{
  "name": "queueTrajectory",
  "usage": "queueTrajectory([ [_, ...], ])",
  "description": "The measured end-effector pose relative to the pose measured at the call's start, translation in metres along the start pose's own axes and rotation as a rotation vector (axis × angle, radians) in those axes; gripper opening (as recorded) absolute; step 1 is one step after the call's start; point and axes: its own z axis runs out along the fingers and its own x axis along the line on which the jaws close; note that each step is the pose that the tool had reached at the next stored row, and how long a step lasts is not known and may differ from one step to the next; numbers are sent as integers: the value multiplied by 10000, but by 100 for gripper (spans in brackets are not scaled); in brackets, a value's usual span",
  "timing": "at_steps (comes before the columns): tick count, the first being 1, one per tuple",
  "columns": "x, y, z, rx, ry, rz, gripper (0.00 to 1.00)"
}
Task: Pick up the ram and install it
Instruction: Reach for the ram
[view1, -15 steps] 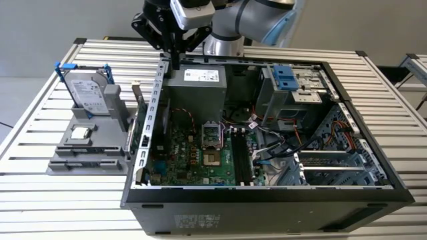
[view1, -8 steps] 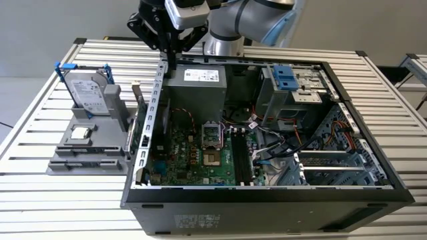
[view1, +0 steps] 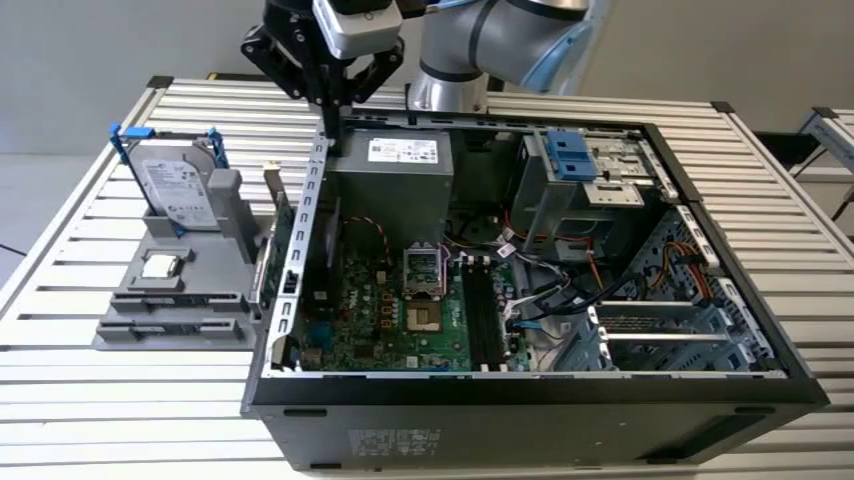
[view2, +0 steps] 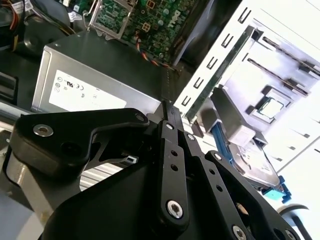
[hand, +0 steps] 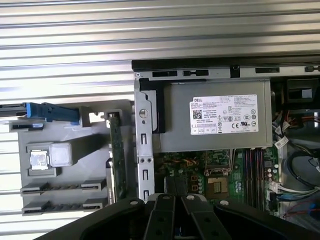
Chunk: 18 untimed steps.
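Observation:
The ram is in the grey parts holder left of the case. My gripper hangs over the back left corner of the open computer case, above the case wall and next to the grey power supply. Its black fingers are pressed together with nothing between them, and they also show in the first wrist view. The black memory slots lie on the green motherboard inside the case, and I cannot tell whether a stick sits in them.
A grey parts holder stands left of the case on the slatted table. It carries a silver hard drive with blue clips, a processor chip and an upright green expansion card. Cables and a drive cage crowd the case's right side.

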Motion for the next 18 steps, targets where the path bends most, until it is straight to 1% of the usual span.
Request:
queueTrajectory([
  [18,174,-12,-4,-1,0,-10,0],
])
